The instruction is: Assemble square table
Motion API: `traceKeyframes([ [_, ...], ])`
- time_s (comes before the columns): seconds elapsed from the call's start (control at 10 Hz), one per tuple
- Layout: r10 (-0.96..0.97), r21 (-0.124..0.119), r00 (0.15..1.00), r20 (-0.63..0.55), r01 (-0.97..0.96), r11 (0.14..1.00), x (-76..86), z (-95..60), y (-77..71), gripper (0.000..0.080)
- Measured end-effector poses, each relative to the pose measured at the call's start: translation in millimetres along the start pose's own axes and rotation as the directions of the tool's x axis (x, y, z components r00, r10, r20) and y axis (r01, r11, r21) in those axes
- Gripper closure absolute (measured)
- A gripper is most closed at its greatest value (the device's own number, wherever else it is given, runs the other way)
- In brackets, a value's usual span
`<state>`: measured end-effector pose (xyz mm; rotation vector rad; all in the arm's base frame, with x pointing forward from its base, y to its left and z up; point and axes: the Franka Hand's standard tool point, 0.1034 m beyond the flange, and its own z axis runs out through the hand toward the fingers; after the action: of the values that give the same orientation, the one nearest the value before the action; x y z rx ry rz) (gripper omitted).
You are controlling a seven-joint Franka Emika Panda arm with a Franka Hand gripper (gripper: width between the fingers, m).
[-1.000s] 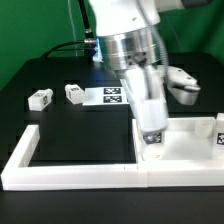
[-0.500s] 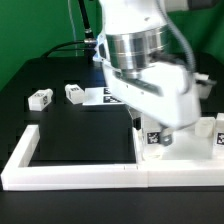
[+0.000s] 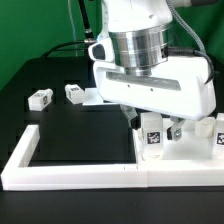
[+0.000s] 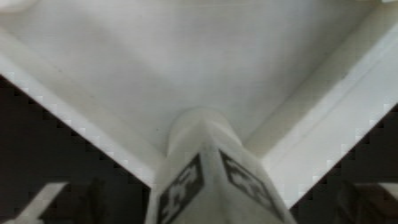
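My gripper [image 3: 156,128] is open around a short white leg [image 3: 152,136] with black-and-white tags, which stands upright on the near left part of the white square tabletop [image 3: 192,152]. In the wrist view the leg [image 4: 214,170] reaches out from between my jaws toward the white tabletop [image 4: 196,60] beneath. Two more legs [image 3: 40,98] [image 3: 75,92] lie on the black table at the exterior view's left. Another leg [image 3: 218,136] stands at the right edge. My wide hand hides little of the tabletop's far part.
The long white L-shaped border wall [image 3: 70,172] runs along the front and up the left side, with the tabletop against it at the right. The marker board [image 3: 92,98] lies behind my arm, mostly hidden. Cables hang at the back.
My wrist has turned, so the hand now faces the camera broadside. The released leg has stayed at the tabletop's near left part, shifting slightly.
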<state>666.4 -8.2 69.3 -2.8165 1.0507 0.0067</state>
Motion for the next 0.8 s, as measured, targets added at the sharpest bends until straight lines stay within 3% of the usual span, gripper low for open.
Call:
traceKeyframes([
  [0.1, -0.305, -0.019, 0.952, -0.016, 0.305, 0.952, 1.4, -7.6, -5.4, 0.0150],
  [0.2, -0.377, -0.014, 0.926, -0.017, 0.377, 0.926, 1.3, -9.3, -6.3, 0.0150],
  [0.3, -0.318, -0.015, 0.948, -0.014, 0.318, 0.948, 0.9, -6.8, -5.0, 0.0150],
  [0.4, -0.309, -0.015, 0.951, -0.014, 0.309, 0.951, 0.8, -6.4, -4.9, 0.0252],
  [0.5, -0.284, -0.014, 0.959, -0.014, 0.283, 0.959, 0.7, -6.3, -5.0, 0.0252],
  [0.6, -0.201, -0.014, 0.980, -0.014, 0.200, 0.980, 0.7, -5.7, -4.1, 0.0456],
  [0.7, -0.159, -0.016, 0.987, -0.014, 0.159, 0.987, 1.7, -5.5, -2.4, 0.0505],
  [0.8, -0.071, -0.014, 0.997, -0.015, 0.071, 0.997, 1.5, -5.3, -2.5, 0.0505],
])
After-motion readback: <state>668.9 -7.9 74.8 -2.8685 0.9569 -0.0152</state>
